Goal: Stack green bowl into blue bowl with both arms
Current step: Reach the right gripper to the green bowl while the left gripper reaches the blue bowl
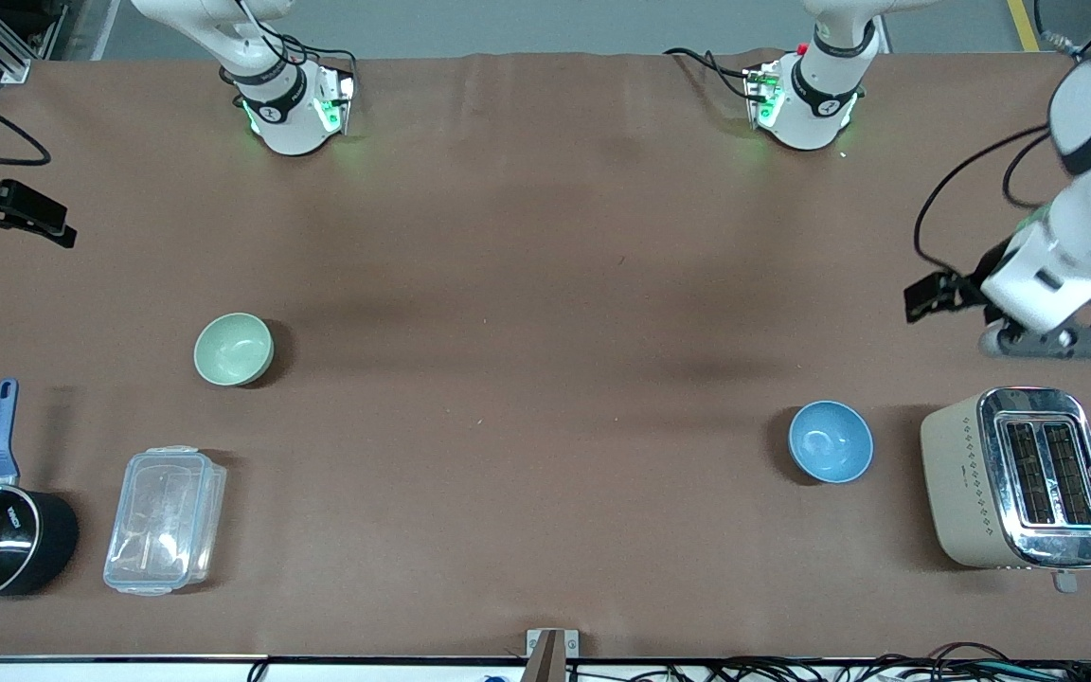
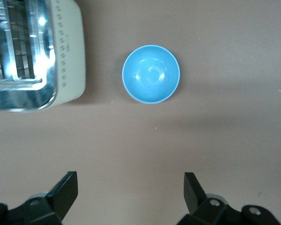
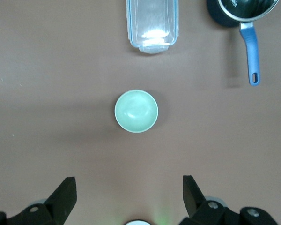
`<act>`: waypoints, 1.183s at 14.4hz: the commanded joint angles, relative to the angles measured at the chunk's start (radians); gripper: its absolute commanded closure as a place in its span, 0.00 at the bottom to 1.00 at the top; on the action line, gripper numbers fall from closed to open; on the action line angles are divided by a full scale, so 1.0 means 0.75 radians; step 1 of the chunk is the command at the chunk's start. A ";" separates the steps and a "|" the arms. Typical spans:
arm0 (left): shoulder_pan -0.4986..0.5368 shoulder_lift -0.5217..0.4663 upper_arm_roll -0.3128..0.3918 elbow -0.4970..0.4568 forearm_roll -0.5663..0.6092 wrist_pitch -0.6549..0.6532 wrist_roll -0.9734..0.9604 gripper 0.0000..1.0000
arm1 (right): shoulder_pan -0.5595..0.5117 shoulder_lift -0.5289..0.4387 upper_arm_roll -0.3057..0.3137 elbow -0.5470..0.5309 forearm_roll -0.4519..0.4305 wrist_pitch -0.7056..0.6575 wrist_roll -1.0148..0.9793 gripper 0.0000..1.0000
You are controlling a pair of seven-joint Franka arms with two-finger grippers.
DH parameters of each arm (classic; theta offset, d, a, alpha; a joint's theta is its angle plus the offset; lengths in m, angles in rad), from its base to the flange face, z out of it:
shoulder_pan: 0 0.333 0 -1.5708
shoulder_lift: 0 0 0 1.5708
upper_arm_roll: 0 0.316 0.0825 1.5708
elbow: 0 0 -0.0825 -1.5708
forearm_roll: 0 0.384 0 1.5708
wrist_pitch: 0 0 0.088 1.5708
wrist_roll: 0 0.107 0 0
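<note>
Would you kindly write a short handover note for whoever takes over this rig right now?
Left hand: open, empty, raised over bare table at the left arm's end.
Right hand: open, empty, raised at the right arm's end.
Green bowl: upright on the table, near the clear container.
Blue bowl: upright beside the toaster.
Done: nothing; both bowls untouched.
Still to do: grasp the green bowl with the right hand, stack it into the blue one.
</note>
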 commanded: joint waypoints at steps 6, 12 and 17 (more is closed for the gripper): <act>0.019 0.354 0.007 -0.074 0.162 0.426 -0.210 0.00 | -0.019 -0.011 -0.050 -0.853 -0.018 0.934 -0.073 0.00; 0.052 0.583 0.009 -0.078 0.164 0.688 -0.296 0.03 | -0.044 0.208 -0.067 -1.148 -0.020 1.562 -0.121 0.00; 0.058 0.665 0.009 -0.074 0.285 0.764 -0.332 0.55 | -0.044 0.311 -0.069 -1.224 -0.020 1.801 -0.204 0.05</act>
